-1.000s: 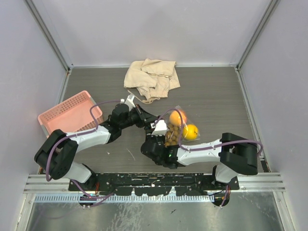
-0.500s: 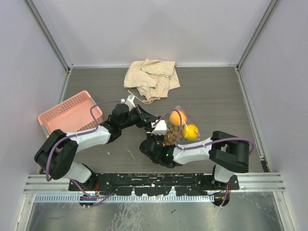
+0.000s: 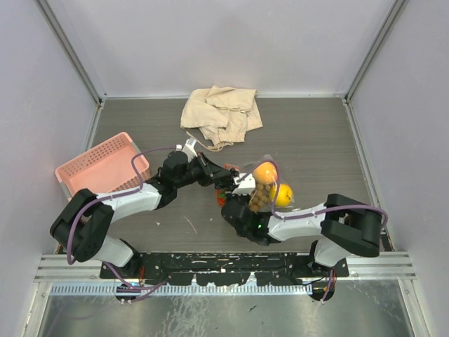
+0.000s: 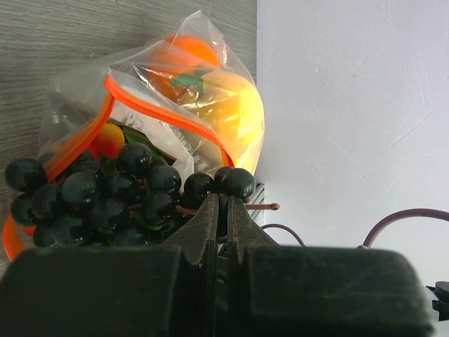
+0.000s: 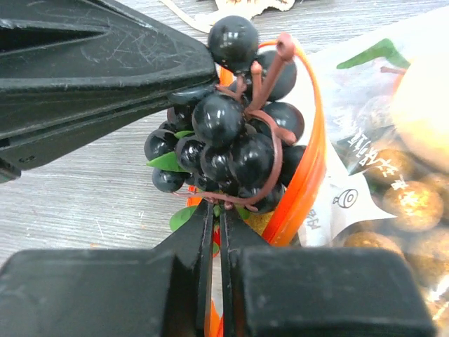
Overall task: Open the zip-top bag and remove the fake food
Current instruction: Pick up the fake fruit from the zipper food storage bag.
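At the lower right of the overhead view, the right arm (image 3: 302,214) is stretched leftward toward the centre. In its wrist view the jaws are drawn almost together at the bottom centre. They are pinched on the underside of the grapes (image 5: 231,140), at the brown stem and a green leaf. The grapes are seen at the mouth of the bag (image 4: 70,93), with its orange zip strip (image 5: 309,175) curved round them. The bag is found just right of centre in the overhead view, and an orange (image 3: 264,172), a lemon (image 3: 282,194) and a berry cluster (image 3: 258,199) are packed inside it. The left arm (image 3: 133,200) is extended from the lower left to the bag's left edge. Its jaws are pressed together among the grapes, and what is pinched cannot be told. A pink basket (image 3: 98,165) is set at the left of the bench (image 3: 316,140), and a beige cloth (image 3: 219,112) is heaped at the top centre.
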Controlling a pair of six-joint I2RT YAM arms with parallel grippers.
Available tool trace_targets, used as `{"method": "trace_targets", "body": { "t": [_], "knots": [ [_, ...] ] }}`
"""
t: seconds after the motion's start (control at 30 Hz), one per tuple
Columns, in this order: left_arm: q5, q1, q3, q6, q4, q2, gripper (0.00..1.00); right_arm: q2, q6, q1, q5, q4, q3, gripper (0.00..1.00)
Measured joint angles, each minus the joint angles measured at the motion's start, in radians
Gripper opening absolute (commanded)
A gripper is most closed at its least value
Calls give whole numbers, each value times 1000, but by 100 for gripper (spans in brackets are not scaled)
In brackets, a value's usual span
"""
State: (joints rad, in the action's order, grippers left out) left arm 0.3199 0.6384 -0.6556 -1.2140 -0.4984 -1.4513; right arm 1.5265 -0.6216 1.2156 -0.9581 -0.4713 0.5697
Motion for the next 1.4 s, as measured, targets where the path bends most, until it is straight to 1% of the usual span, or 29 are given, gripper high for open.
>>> {"method": "trace_targets", "body": {
  "t": [0.13, 0.4, 0.67, 0.83, 1.13, 1.27, 1.4],
  "knots": [
    [3, -14, 0, 0, 0, 0, 0, -99, 27, 0, 44, -7, -60, 1],
    [22, -91, 0, 5, 10, 29, 0, -242, 57, 0, 96, 7, -119, 1],
    [26, -133, 0, 40, 71, 129, 0, -325, 68, 0, 113, 30, -168, 1],
    [33, -159, 2, 56, 110, 175, 0, -342, 67, 0, 111, 52, -176, 1],
    [39, -221, 2, 129, 253, 370, 0, -342, 53, -2, 100, 106, -176, 1],
    [43, -278, -3, 175, 345, 443, 0, -342, 46, -3, 98, 113, -175, 1],
    [47, -363, -33, 237, 465, 497, 0, -342, 43, -3, 98, 126, -175, 1]
  ]
}}
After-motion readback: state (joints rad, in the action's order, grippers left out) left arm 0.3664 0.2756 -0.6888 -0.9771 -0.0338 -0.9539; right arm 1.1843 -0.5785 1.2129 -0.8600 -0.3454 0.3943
